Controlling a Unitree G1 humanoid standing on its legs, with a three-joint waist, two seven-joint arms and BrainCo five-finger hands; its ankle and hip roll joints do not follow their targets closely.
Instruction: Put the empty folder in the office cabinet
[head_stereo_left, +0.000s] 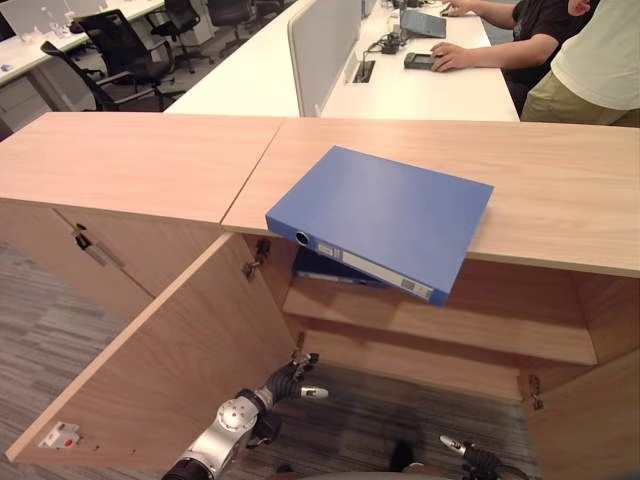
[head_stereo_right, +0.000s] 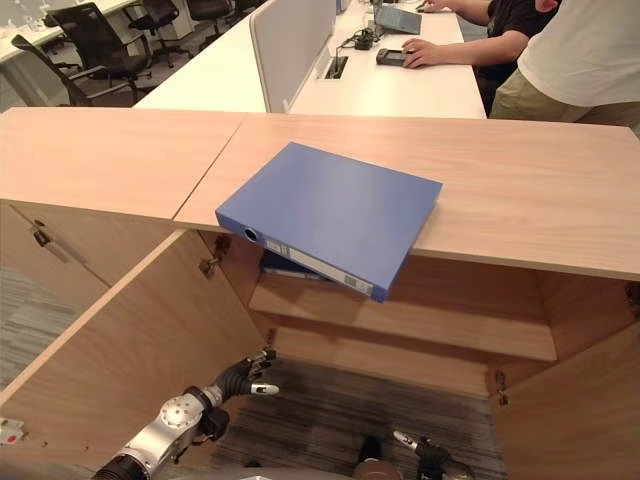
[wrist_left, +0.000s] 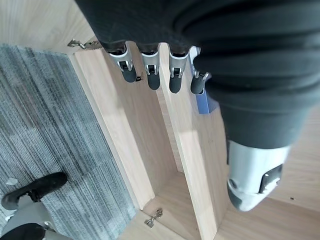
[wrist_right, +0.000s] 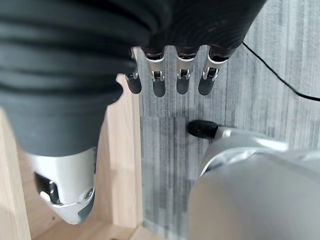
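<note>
On the cabinet top (head_stereo_left: 560, 190), in the left eye view, the blue folder (head_stereo_left: 385, 215) lies flat, one corner overhanging the open compartment, its long axis running ten to four o'clock. The left hand (head_stereo_left: 290, 385) hangs low at six o'clock, fingers loosely straight, the nearer of the two; the folder lies toward its one o'clock. The right eye view catches the right hand (head_stereo_right: 425, 447) at the bottom edge. Both wrist views show fingers relaxed, holding nothing.
</note>
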